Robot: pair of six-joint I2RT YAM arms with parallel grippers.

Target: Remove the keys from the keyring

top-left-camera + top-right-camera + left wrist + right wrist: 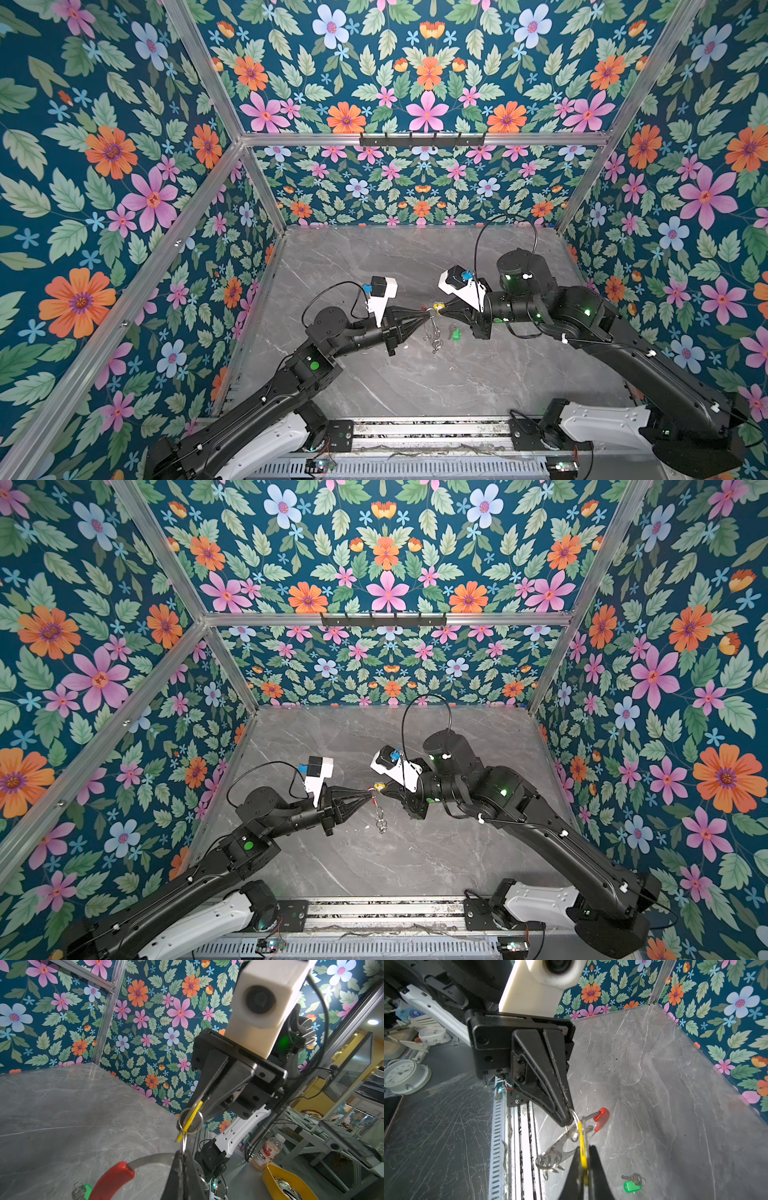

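Above the tabletop (654, 1084), the left end effector (566, 1120) is clamping the keyring (560, 1148), which is dangling beneath. The right end effector (585, 1157) is pinching the yellow-tagged key (581, 1138), with the green-tagged key (631, 1185) lying below.

dark teal wallpaper (428, 75) with pink, orange and pale blue flowers covers three walls, framed by aluminium bars (548, 139), with a black hook rail (422, 141) on the back crossbar. below lies a grey marbled tabletop (436, 386). outside the booth, the wrist views show a white clock (402, 1074), a drink bottle (268, 1152), a yellow bowl (270, 1178) and a lit ceiling lamp (373, 1021).
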